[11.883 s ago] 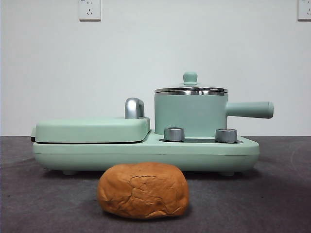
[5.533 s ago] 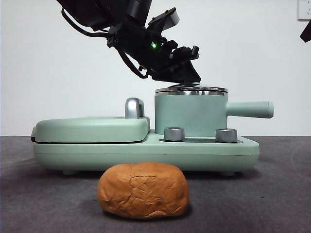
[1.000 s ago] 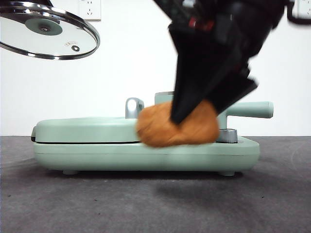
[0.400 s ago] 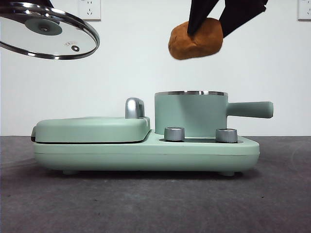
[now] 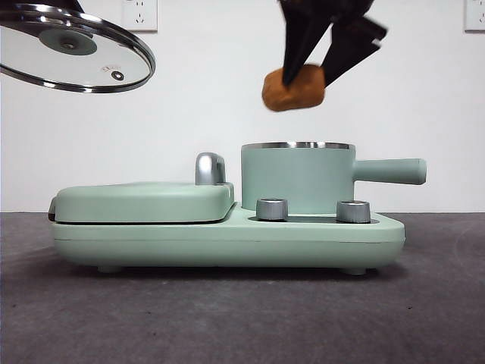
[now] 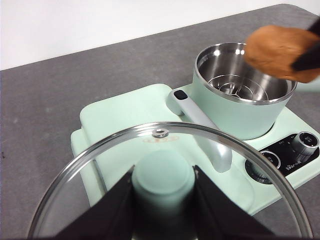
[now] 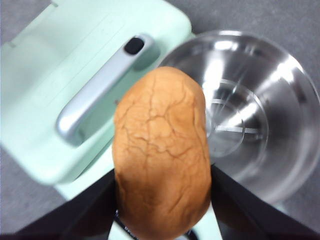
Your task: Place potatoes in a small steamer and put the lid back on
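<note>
Potato [image 5: 294,88] clamped in right claw [image 5: 318,64] hangs above small steamer [image 5: 297,178], about centred over its opening from left to right, while left claw [image 6: 162,197], clamped on lid [image 5: 74,47] knob, holds it well aside.

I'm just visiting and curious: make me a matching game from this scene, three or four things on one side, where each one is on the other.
Things:
1. potato
2. lid
3. small steamer
4. two steel knobs

Places or states:
A. open, standing on the green appliance
B. gripped by its knob in the left gripper
C. on the appliance's front, below the pot
D. held in the air by the right gripper

Pairs: 1-D, 2-B, 3-A, 4-C
</note>
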